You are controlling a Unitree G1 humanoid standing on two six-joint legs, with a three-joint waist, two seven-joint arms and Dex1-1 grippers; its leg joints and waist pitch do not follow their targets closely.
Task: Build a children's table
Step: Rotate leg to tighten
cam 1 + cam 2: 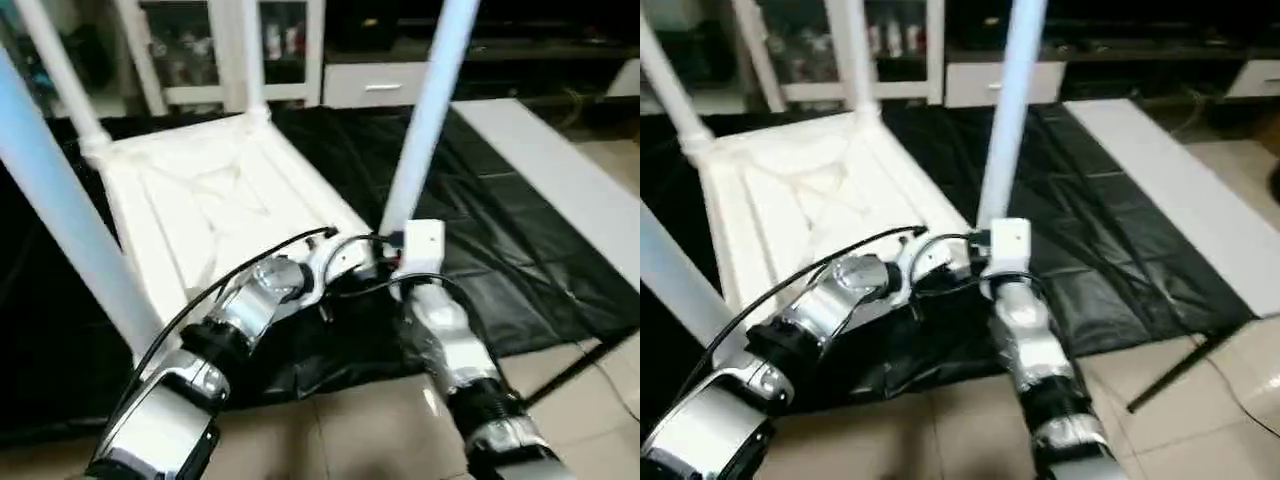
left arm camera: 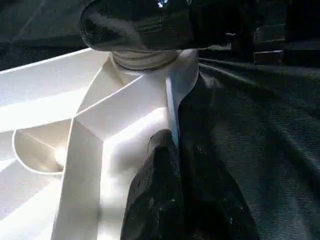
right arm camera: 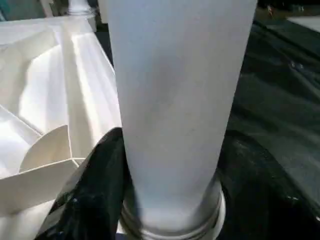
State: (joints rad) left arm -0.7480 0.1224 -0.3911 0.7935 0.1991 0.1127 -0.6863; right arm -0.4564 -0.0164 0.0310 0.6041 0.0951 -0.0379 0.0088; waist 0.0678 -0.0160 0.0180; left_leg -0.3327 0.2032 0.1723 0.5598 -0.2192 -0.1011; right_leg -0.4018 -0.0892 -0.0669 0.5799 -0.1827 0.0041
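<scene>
The white plastic rectangular tabletop (image 1: 215, 195) lies ribbed side up on the black sheet (image 1: 500, 220), four white tube legs standing in its sockets. The near-right white tube leg (image 3: 175, 100) is bracketed low by the spread right claw (image 3: 170, 170) and should be kept upright while being turned home. The rim is pinched by the pressed-together left claw (image 2: 175, 200), which should be held firm.
</scene>
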